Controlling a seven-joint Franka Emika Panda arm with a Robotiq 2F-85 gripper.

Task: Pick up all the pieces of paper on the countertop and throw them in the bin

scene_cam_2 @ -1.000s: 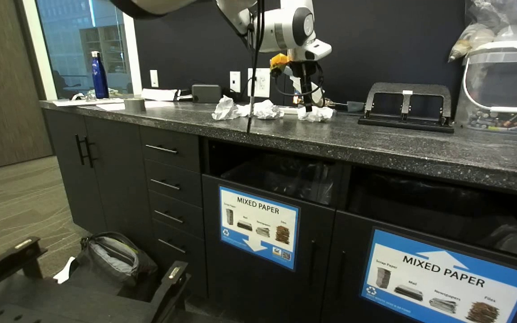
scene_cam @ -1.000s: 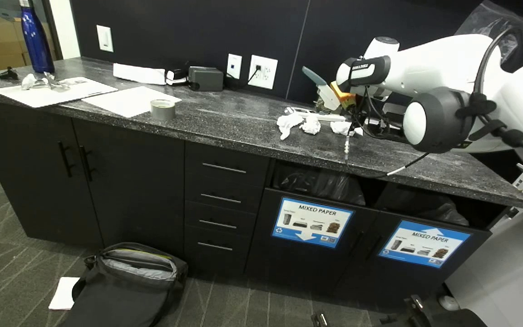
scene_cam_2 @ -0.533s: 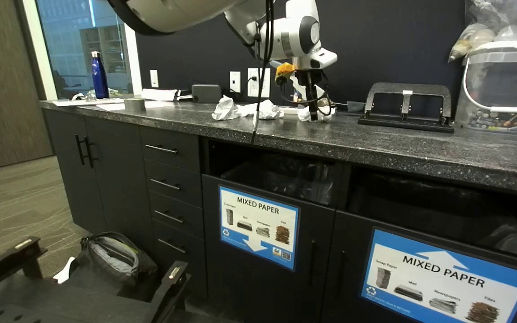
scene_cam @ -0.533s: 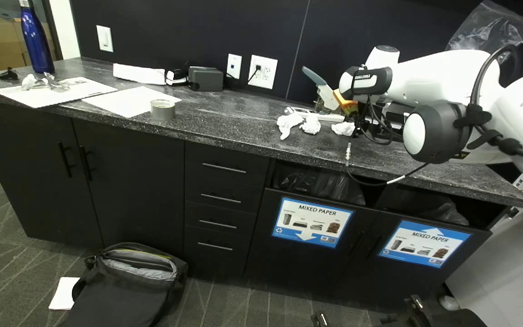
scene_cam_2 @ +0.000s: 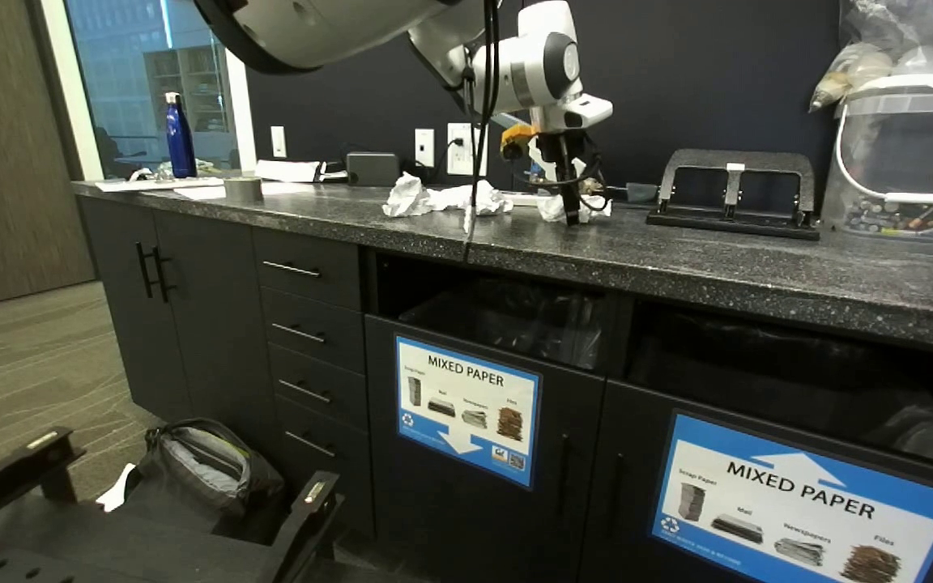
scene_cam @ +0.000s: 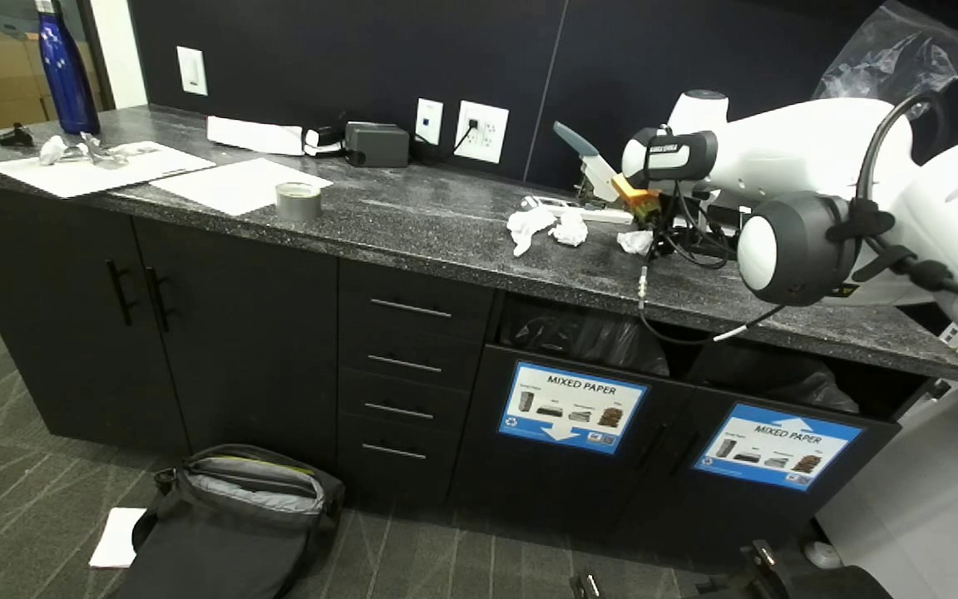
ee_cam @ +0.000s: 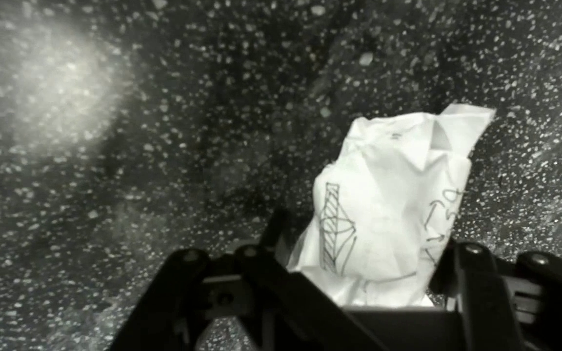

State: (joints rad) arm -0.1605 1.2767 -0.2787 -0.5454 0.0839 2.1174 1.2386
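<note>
Crumpled paper wad (ee_cam: 388, 195), the pen-marked one, sits on the counter (ee_cam: 188, 136) between your fingers (ee_cam: 478, 285). They stand apart, one on each side; can't tell whether they press on the paper yet, tips are dark and blurred in the wrist view.

Step in hand looks like the grasp. Bring both sides in evenly, low on the wad, and watch for the paper to buckle inward. Much of it pokes out past the tips, so your bite may catch one end only. If it slips, spread, reach further over it, go again. Don't scrape the stone. Crumpled paper should squash easily, so squeeze till it's snug, then lift straight up and check that it comes along.

Near it in an exterior view: a second wad (scene_cam: 569, 229) and a third wad (scene_cam: 529, 230). Don't knock them on the way out.

Drop-off: the MIXED PAPER bin (scene_cam_2: 466, 518) with the down arrow (scene_cam_2: 460, 444). Its opening is tucked under the counter edge, so you'll likely need to swing out front, drop low, then go in. Mind the hanging cable (scene_cam: 728, 334); could snag.

Flat sheets (scene_cam: 234, 187) lie well apart; leave those, I'd say.
</note>
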